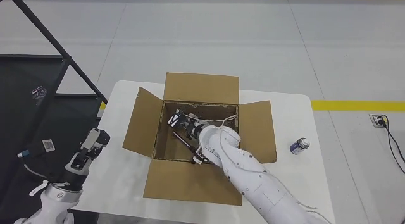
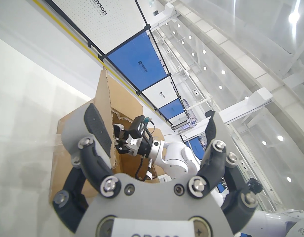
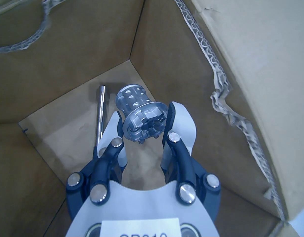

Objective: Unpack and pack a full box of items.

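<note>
An open cardboard box (image 1: 202, 88) stands on the white table (image 1: 123, 100) with its flaps spread. My right gripper (image 3: 145, 120) is down inside it, near the back left corner (image 1: 179, 121). Its fingers press on both sides of the flange of a grey metal hub (image 3: 142, 114), a spool-shaped part with cut-outs. A shiny metal rod (image 3: 101, 114) lies on the box floor beside the hub. My left gripper (image 2: 152, 114) stands open and empty off the table's left edge (image 1: 95, 140), tilted up toward the box (image 2: 102, 94).
A small grey can (image 1: 299, 145) stands on the table right of the box. A black frame and a dark mat (image 1: 38, 97) lie left of the table. The box flaps (image 1: 256, 129) stick out on all sides.
</note>
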